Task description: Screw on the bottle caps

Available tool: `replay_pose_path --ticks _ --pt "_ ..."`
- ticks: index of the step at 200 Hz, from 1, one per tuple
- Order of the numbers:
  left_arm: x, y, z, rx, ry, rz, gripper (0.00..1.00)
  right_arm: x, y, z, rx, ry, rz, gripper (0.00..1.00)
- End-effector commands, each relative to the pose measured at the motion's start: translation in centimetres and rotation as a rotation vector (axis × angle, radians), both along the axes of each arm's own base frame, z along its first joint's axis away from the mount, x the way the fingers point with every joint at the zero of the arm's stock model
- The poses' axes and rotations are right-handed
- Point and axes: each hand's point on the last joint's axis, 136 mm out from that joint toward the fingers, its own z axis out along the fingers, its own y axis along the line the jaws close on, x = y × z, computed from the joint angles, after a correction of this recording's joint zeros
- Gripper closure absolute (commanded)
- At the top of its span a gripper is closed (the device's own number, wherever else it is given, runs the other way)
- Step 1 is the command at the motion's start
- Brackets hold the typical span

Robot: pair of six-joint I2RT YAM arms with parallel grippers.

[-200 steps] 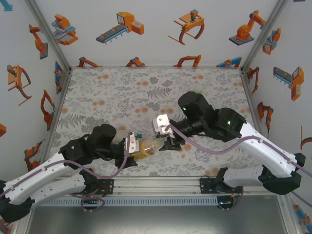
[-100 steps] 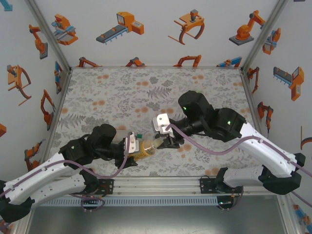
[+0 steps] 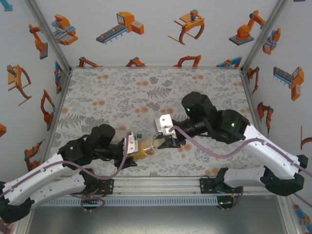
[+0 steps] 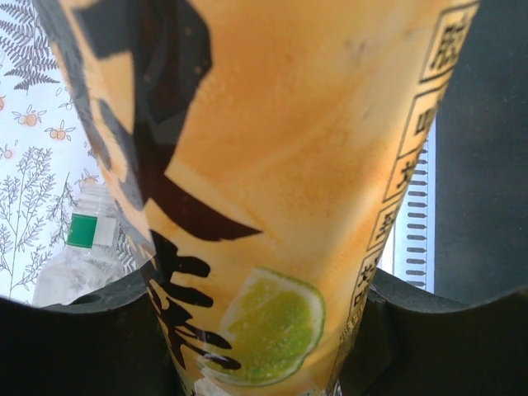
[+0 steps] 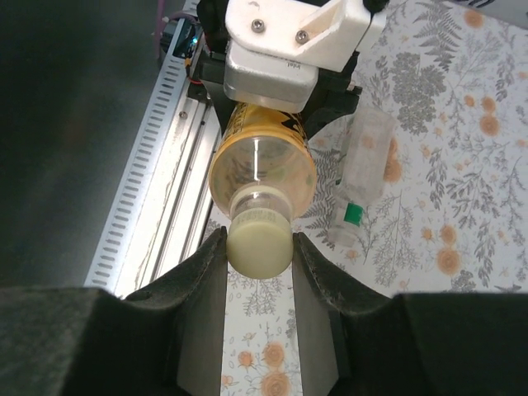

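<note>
The left end effector (image 3: 135,147) is clenched around the amber bottle (image 5: 262,169), holding it on its side above the surface (image 3: 122,92). The right end effector (image 5: 258,247) pinches the pale yellowish cap (image 5: 258,254) sitting on that bottle's neck. A clear bottle (image 5: 363,173) lies on the surface just beside.

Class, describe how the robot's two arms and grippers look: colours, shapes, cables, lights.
The left arm and right arm have white links, bulky black joints with small green lights, and loose grey-purple cables. The right gripper has curved black fingers; the left gripper carries a white block with two screws.
</note>
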Motion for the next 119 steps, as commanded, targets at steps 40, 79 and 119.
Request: replay_pose_path --ticks 40,79,119 --pt "-1.1 -0.2 2.0 -0.067 0.004 -0.05 1.0 -0.3 -0.4 2.5 0.169 -0.01 -0.039 0.87" --pt "-1.2 -0.3 2.3 -0.078 0.001 -0.057 1.0 -0.6 0.3 2.6 0.196 0.022 -0.012 0.87" --pt "-1.2 -0.3 2.7 -0.095 -0.005 -0.057 1.0 -0.8 0.6 1.6 0.172 0.052 0.002 0.87"
